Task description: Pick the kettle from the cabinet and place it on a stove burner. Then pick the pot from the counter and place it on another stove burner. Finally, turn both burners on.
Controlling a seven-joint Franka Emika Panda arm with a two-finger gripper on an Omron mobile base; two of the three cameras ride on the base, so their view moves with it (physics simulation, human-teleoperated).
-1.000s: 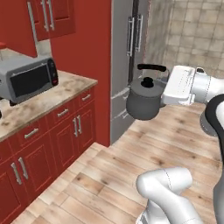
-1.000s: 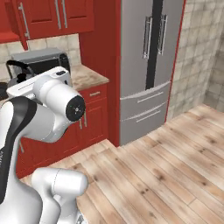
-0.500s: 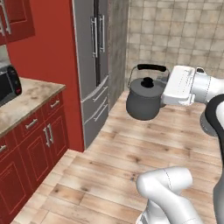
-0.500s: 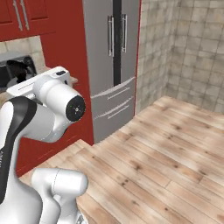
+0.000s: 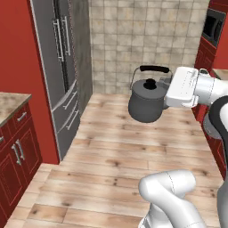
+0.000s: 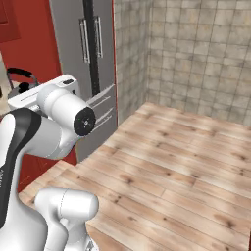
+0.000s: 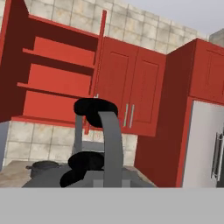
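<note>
The dark grey kettle [image 5: 146, 101] hangs in mid-air over the wooden floor. My gripper [image 5: 166, 83] is shut on the right end of its black arched handle [image 5: 153, 69]. From the right base camera, the kettle's handle and lid knob [image 6: 21, 86] peek out behind my white hand. The hand view looks past the handle [image 7: 96, 107] and lid knob [image 7: 85, 161] to the open red cabinet [image 7: 52, 74] with bare shelves. Below it, the black pot [image 7: 43, 167] sits on a beige counter [image 7: 11, 173].
A tall steel fridge [image 5: 62, 67] stands to the left against a red side panel, with low red cabinets and a beige countertop [image 5: 10, 103] beside it. A tiled wall [image 5: 142, 35] lies ahead. Red units with a built-in microwave [image 5: 214, 26] stand at the right.
Both base views have swung across the room: the microwave counter has slid off to the left and the fridge and tiled wall have come in. The kettle stays gripped in the same spot beside the hand.
</note>
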